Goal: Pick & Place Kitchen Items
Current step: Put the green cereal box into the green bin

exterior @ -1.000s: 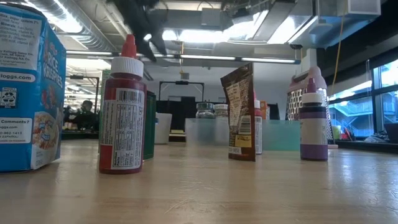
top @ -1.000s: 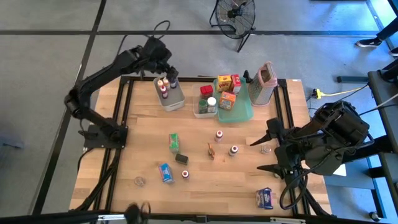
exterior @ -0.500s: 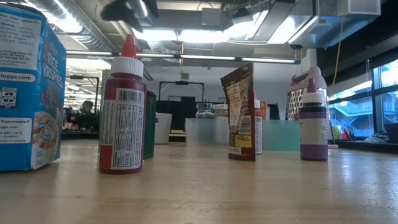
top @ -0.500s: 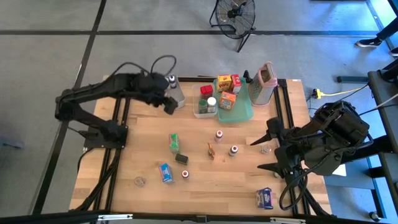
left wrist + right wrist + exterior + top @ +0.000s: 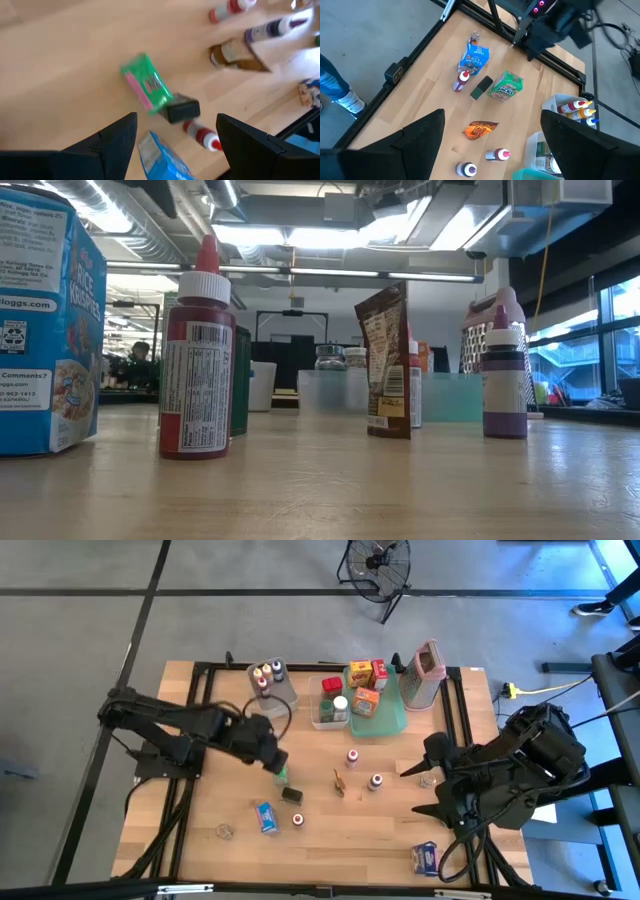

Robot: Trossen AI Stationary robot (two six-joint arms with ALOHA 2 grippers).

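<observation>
The kitchen items lie scattered over the wooden desk [image 5: 200,810]. Nearest the front edge we see a blue box [image 5: 425,859] by the right corner, then another blue box [image 5: 266,817] and a red-capped bottle [image 5: 298,821]. Farther in, a small black box [image 5: 292,794] touches a green packet [image 5: 280,772], and the left hand [image 5: 275,758] hovers high above that packet, fingers spread and grasping nothing. An orange packet [image 5: 342,783] and 2 small bottles [image 5: 376,781] lie mid-desk. The right hand [image 5: 428,785] hangs released near the right edge. At the far side, a clear bin [image 5: 290,690] holds 3 bottles and a teal tray [image 5: 393,720] holds boxes.
</observation>
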